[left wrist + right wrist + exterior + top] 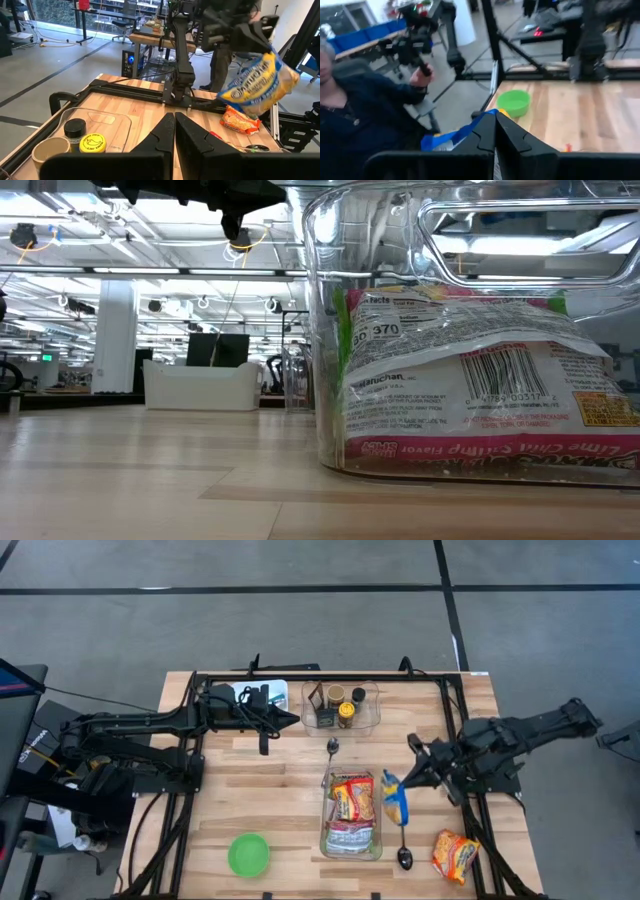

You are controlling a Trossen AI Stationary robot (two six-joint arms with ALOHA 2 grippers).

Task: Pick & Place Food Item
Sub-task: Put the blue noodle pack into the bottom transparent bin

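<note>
My right gripper point(411, 778) is shut on a yellow-and-blue food packet point(396, 798), which hangs just right of the clear container point(351, 840). The left wrist view shows the same packet point(257, 85) in the air. The container holds ramen packets point(352, 800), seen close in the low view point(480, 380). An orange packet point(455, 855) lies flat on the table near the right front. My left gripper point(290, 720) is shut on nothing, up at the far left beside the clear tray point(372, 723). My right gripper pinches the packet's upper end point(270, 50) between its two fingers, which come about level from the table's right side. The packet hangs tilted below the fingers, clear of the table. In the right wrist view the fingers themselves hide the place of contact.
The clear tray at the far middle holds small jars point(345, 712). One spoon point(333, 747) lies beyond the container, another point(404, 852) to its right. A green bowl point(248, 854) stands near the front left. A person point(355, 115) sits off the table's front side.
</note>
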